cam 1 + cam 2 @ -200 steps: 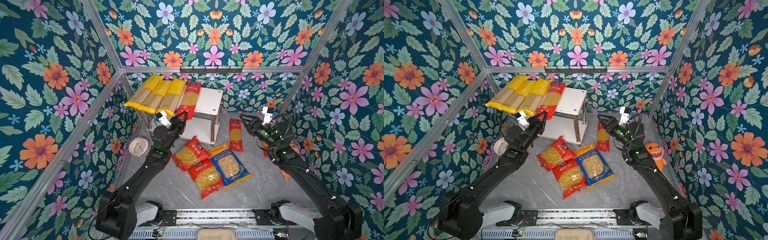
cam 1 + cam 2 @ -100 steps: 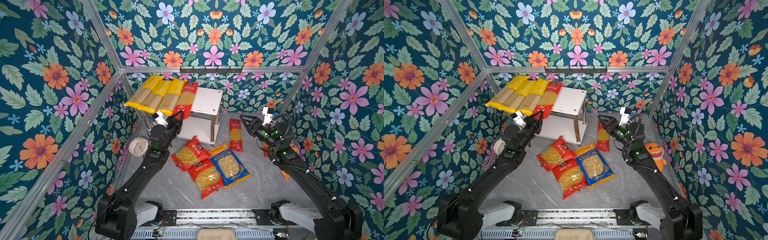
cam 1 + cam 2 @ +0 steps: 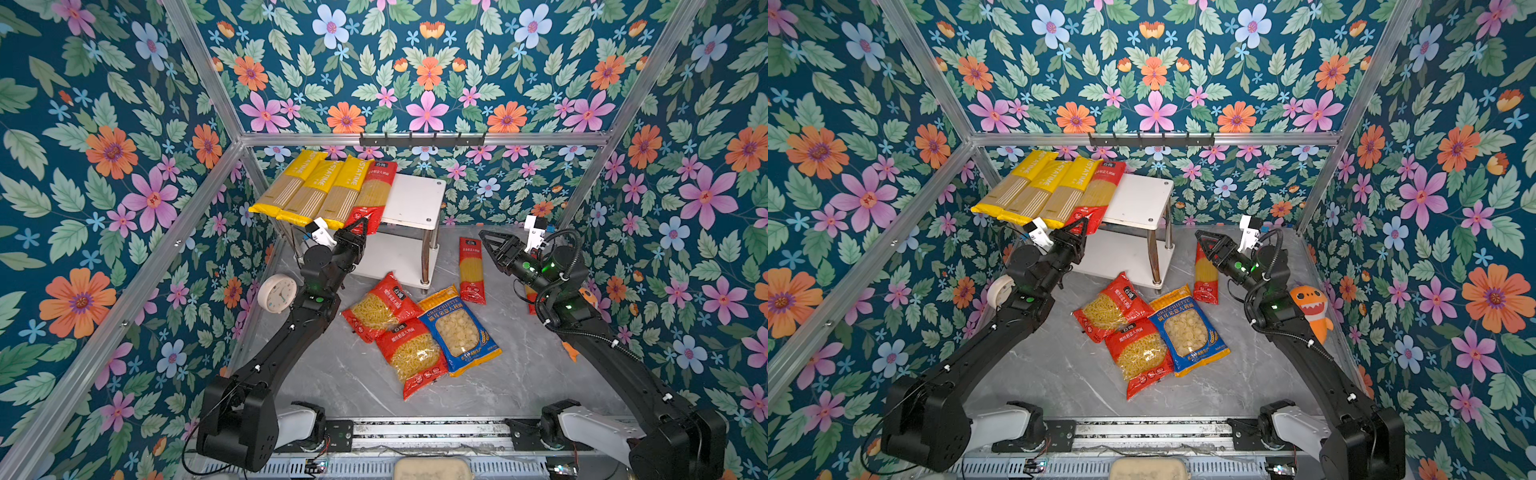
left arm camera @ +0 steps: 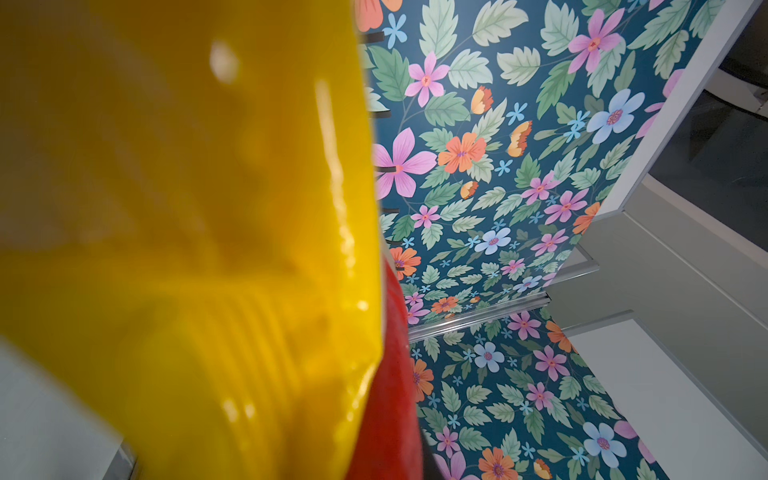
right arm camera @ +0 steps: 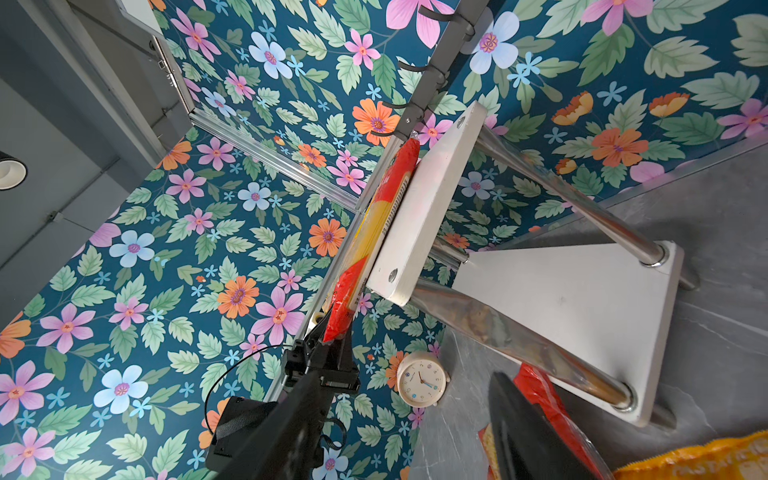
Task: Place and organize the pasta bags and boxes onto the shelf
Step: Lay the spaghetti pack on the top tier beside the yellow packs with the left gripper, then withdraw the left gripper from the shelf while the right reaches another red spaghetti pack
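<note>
The shelf [image 3: 413, 199] stands at the back with three long yellow spaghetti packs [image 3: 318, 189] side by side on its top board, their near ends jutting past the front-left edge. Beside them lies a long red pack [image 3: 374, 193]. My left gripper [image 3: 360, 227] is shut on that pack's near end, which shows in the left wrist view only as a strip beside a yellow pack [image 4: 187, 249]. My right gripper [image 3: 489, 242] hangs open above another red long pack [image 3: 471, 270] on the floor. Two red short-pasta bags [image 3: 380, 305] [image 3: 411, 353] and a blue-orange bag [image 3: 457, 332] lie mid-floor.
A small round clock [image 3: 277, 293] stands by the left wall beside my left arm. An orange shark plush [image 3: 1310, 309] leans at the right wall behind my right arm. A black hook rail [image 3: 422, 139] runs along the back frame. The shelf's lower board [image 3: 395, 257] is bare.
My left gripper has shifted a little to the left with the red pack's near end, bringing it snug against the yellow packs. The right arm has not moved.
</note>
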Available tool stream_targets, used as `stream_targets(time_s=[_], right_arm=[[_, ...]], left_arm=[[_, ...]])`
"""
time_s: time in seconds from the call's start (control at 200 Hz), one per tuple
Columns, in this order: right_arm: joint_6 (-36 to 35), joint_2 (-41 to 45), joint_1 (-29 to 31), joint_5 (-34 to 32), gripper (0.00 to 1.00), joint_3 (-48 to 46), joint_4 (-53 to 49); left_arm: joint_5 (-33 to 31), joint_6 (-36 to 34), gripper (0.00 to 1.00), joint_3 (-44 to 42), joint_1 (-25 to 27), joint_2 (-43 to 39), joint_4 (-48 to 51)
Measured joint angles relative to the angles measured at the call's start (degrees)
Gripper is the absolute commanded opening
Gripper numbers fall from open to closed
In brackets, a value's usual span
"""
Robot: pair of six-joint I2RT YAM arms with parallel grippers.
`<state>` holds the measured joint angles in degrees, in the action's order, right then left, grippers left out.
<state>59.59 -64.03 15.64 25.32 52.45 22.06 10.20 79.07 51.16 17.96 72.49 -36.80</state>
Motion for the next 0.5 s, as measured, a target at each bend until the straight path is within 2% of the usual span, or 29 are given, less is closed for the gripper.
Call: stream_targets(time_s=[0.12, 0.23, 0.32, 0.5], right_arm=[[-0.1, 0.0, 0.0, -0.1, 0.65, 0.0, -0.2], [-0.4, -0.1, 0.0, -0.3, 0.65, -0.3, -0.5], [-1.3, -0.5, 0.0, -0.7, 0.65, -0.7, -1.6], [-3.1, -2.4, 0.0, -2.0, 0.64, -2.1, -5.3]], left_arm=[[-0.1, -0.6, 0.5, -0.3, 0.0, -0.7, 0.3], [0.2, -1.7, 0.66, -1.1, -0.1, -2.2, 0.8], [1.4, -3.2, 0.71, -2.9, 0.0, -4.5, 0.9], [3.4, -8.6, 0.71, -8.0, 4.1, -10.8, 2.2]])
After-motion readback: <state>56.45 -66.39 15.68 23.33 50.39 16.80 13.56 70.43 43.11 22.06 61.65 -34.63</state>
